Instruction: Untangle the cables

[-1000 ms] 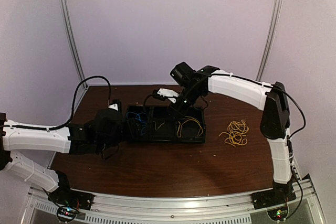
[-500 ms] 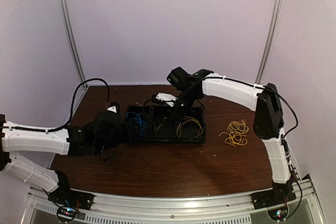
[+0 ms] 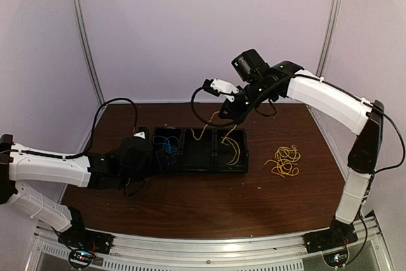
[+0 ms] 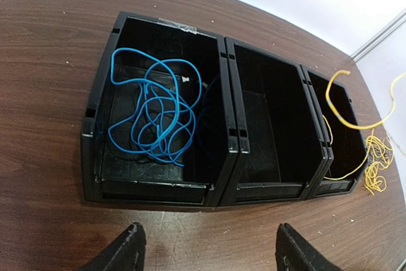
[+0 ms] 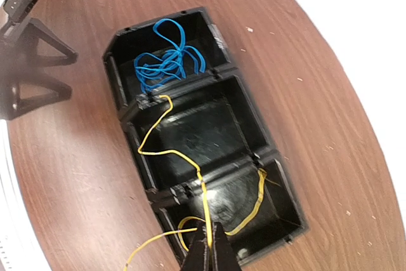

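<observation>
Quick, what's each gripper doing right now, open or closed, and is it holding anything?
Left gripper: open, holding nothing.
Right gripper: shut on the yellow cable, which trails down into the black bins.

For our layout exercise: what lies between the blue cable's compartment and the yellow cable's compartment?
The middle compartment, bare inside in the left wrist view; in the right wrist view the yellow cable passes before it.

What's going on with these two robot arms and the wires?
The right pincer is shut on a yellow cable, holding it up over the black bins. The left pincer hangs open beside the bin with the blue cable, touching nothing. Another yellow tangle lies on the table, apart from the bins.
</observation>
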Controlling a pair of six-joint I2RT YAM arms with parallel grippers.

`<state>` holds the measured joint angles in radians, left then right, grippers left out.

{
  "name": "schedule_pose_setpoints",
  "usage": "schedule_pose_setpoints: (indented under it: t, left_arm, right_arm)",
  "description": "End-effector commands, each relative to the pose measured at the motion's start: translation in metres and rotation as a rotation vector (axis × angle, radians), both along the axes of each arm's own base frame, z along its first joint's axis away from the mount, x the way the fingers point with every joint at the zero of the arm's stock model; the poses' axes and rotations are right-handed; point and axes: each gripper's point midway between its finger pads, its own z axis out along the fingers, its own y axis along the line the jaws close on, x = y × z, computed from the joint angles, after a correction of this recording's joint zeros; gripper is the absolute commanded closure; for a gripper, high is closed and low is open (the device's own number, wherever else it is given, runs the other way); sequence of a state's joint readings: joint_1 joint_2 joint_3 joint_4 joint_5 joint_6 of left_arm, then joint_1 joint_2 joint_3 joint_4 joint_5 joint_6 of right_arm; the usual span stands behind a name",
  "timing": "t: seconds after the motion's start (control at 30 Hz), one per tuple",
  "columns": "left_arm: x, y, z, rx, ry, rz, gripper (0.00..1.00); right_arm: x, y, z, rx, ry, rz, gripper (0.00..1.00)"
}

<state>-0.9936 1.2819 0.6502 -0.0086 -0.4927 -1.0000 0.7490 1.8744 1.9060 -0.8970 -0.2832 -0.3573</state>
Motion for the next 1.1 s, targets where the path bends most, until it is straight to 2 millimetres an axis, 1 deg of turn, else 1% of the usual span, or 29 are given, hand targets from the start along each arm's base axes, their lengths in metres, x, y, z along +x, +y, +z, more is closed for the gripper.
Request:
schedule_pose_setpoints:
  t: [0.0, 0.13, 0.27, 0.37, 0.5, 0.63, 0.73, 0.87, 1.07]
  left_arm:
    - [0.01, -0.015, 0.016, -0.037, -0.036, -0.02, 0.28]
    - [0.012, -0.022, 0.014, -0.028, -0.029, -0.035, 0.28]
    - [0.014, -0.026, 0.01, -0.02, -0.02, -0.044, 0.28]
    - [0.014, -0.028, 0.009, -0.023, -0.016, -0.044, 0.28]
    - [0.014, -0.03, 0.006, -0.027, -0.009, -0.047, 0.28]
    - [0.014, -0.034, 0.001, -0.031, 0.001, -0.056, 0.28]
    - [0.015, -0.038, -0.001, -0.032, 0.006, -0.064, 0.28]
    - [0.016, -0.04, -0.001, -0.029, 0.008, -0.07, 0.28]
    - [0.013, -0.035, -0.003, -0.029, 0.012, -0.062, 0.28]
  right_arm:
    - [0.015, -0.035, -0.004, -0.068, -0.057, -0.081, 1.0]
    - [0.021, -0.06, -0.011, -0.099, -0.06, -0.122, 1.0]
    - [0.022, -0.084, -0.03, -0.174, -0.058, -0.151, 1.0]
    - [0.02, -0.094, -0.04, -0.213, -0.051, -0.16, 1.0]
    - [0.02, -0.101, -0.045, -0.234, -0.058, -0.173, 1.0]
    - [0.02, -0.1, -0.051, -0.238, -0.052, -0.163, 1.0]
    - [0.021, -0.089, -0.061, -0.233, -0.026, -0.136, 1.0]
    - [0.025, -0.072, -0.084, -0.236, 0.031, -0.104, 1.0]
    - [0.043, -0.055, -0.123, -0.252, 0.078, -0.098, 1.0]
